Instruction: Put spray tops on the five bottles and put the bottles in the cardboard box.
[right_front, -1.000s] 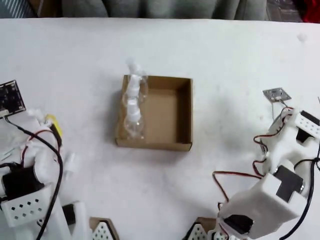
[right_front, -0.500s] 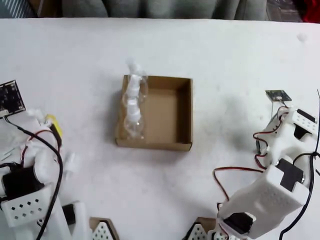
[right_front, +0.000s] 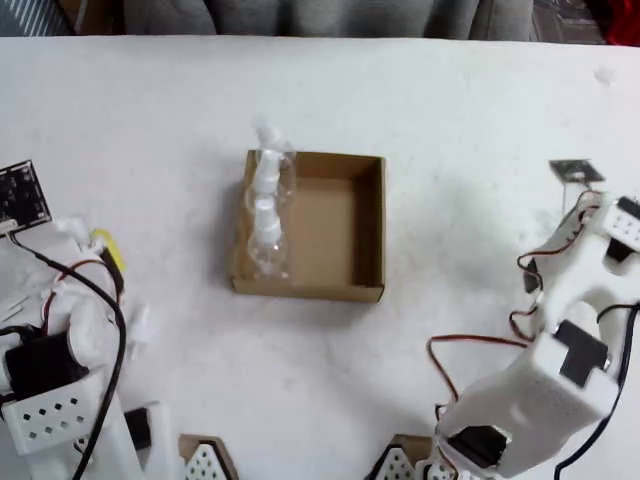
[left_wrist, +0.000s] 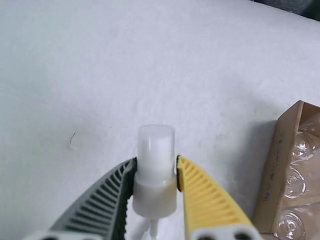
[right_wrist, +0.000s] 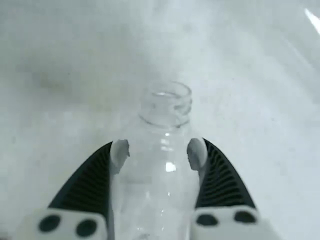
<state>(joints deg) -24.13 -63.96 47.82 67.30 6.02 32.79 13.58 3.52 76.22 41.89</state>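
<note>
Left hand (left_wrist: 155, 169) grips a spray top (left_wrist: 156, 147); right hand (right_wrist: 158, 151) grips an uncapped bottle (right_wrist: 165, 107); cardboard box (right_front: 371, 230) sits mid-frame.

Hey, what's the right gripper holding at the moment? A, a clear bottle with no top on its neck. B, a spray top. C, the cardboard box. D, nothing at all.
A: the right gripper is shut on a clear bottle whose threaded neck is bare; the spray top sits in the left gripper.
</note>
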